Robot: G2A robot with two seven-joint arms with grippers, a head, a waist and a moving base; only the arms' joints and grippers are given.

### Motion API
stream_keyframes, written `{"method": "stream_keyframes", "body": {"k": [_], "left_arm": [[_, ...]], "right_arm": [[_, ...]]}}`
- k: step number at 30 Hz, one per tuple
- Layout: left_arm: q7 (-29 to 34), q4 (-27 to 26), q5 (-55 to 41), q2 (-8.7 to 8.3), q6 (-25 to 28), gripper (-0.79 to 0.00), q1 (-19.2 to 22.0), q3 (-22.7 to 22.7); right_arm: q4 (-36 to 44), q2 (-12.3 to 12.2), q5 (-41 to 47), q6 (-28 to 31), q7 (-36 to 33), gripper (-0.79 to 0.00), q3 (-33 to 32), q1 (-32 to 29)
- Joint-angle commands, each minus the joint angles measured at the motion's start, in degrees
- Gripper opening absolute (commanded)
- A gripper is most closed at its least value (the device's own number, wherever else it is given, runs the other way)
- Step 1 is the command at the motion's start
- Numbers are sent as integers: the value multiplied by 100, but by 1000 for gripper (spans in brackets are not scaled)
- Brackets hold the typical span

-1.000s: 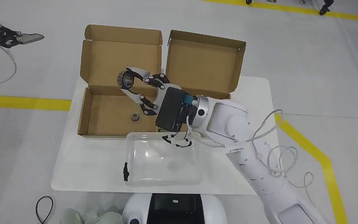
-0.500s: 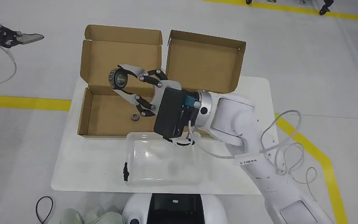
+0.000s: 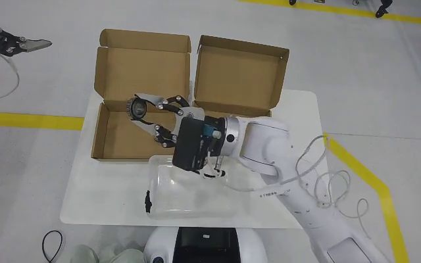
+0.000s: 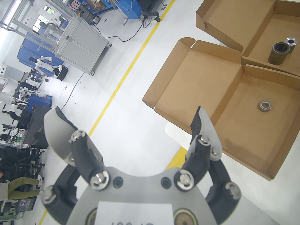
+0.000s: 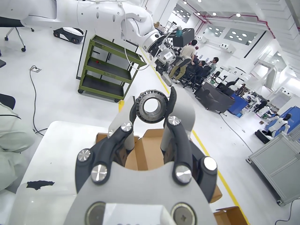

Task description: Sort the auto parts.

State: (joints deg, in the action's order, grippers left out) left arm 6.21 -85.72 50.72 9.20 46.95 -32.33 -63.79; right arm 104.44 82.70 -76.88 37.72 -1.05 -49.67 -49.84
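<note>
My right claw (image 5: 152,106), clamped on the ring (image 5: 140,114) (edges only), might drop it inside the box (image 3: 122,139) beneath.

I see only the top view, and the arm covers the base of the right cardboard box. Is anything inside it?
Observer: Yes. The left wrist view shows a dark cylinder and a small silver part close together on the floor of the right box.
Operator: And the left box, below the large bearing that the right gripper holds?
Observer: One small bearing ring lies on its floor.
Operator: Does the left gripper hold something?
Observer: No. Its fingers are wide open with nothing between them.
</note>
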Motion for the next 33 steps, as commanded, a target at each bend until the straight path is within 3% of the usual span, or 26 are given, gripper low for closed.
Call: {"method": "stream_keyframes", "body": {"k": [1,15,22,33], "left_arm": [[0,0,0,0,0,0,0,0],[0,0,0,0,0,0,0,0],[0,0,0,0,0,0,0,0],[0,0,0,0,0,0,0,0]], "right_arm": [[-99,3,-19,-28,-10,-785,42,-31],[-1255,82,20,-288,-7,-785,420,-181],[-1907,194,134,-617,-340,-785,720,-134],[-3129,541,529,-1141,-1303,-785,1248,430]]}}
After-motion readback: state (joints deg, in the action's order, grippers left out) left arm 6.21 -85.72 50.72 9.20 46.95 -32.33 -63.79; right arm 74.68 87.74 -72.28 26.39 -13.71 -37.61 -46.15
